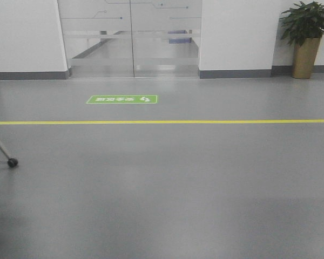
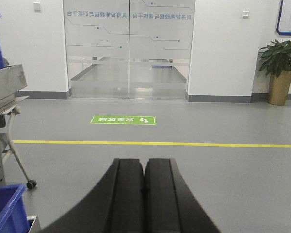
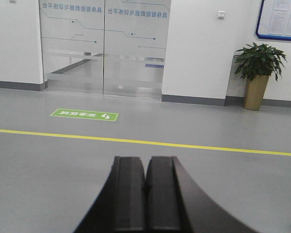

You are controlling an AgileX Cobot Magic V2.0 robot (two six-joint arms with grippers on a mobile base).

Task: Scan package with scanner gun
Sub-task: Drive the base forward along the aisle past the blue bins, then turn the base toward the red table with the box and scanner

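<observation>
So, going from the left: off to the left of the left jaws there's a blue bin (image 2: 7, 211) low in the corner, a metal rack (image 2: 7, 85) above it and a caster wheel (image 2: 31, 184) on a slanted leg. The left gripper (image 2: 144, 179) has its jaws pressed flat together with nothing between them, pointing out over bare grey floor. Ahead of the jaws is a yellow line (image 2: 184, 144) running across, then a green floor sign, then glass doors (image 2: 129, 48) at the back. The right gripper (image 3: 145, 184) is the same deal, jaws squeezed together and empty, with a potted plant (image 3: 258, 73) far ahead and to its right. Thing is, neither the package nor the scanner gun shows up in any view, so I can't tell which way they lie from either set of jaws, how the box's long side runs, or which arm is closer. My guess is the only work furniture is off the left arm's side, so that's where I'd look first, and both sets of jaws need to open before grabbing anything.
</observation>
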